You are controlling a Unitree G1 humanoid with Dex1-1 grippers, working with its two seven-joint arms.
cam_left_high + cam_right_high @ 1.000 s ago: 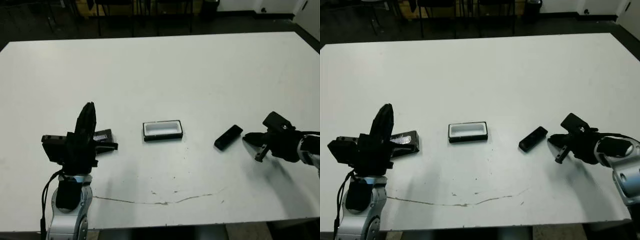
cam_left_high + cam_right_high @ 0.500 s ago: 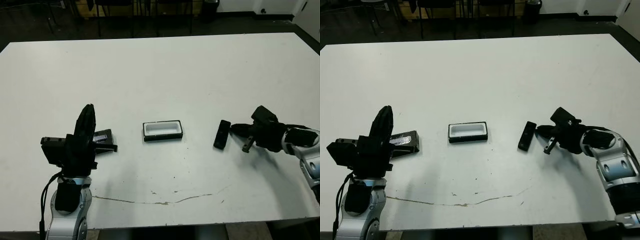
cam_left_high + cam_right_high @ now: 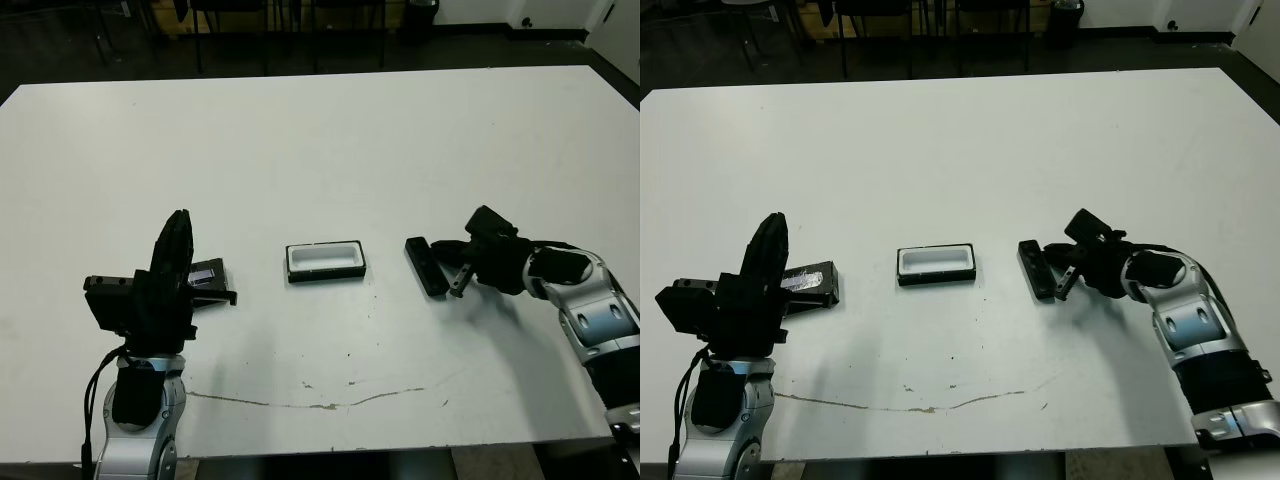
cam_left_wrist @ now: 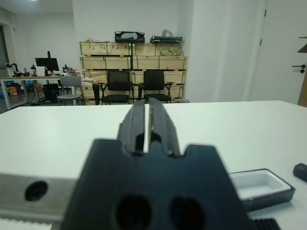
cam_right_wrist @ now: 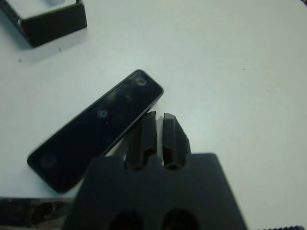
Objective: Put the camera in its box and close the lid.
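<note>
At the near left, the left gripper [image 4: 144,108] is raised above the white table [image 3: 400,130], its fingers pressed together on nothing. On the right, the right gripper [image 5: 159,120] has its fingers together too, tips touching the slim black bar-shaped camera [image 3: 424,266], which lies flat, long axis running near-right to far-left. Left of it, the shallow black box with white lining [image 3: 325,260] sits open and holds nothing. Far left lies the flat black lid [image 3: 808,282].

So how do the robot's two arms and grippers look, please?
Both arms have silver-grey shells with black joints. The left arm carries a black cable along its side. The left gripper and right gripper are matt black, each a blocky body with two narrow ridged fingers.
</note>
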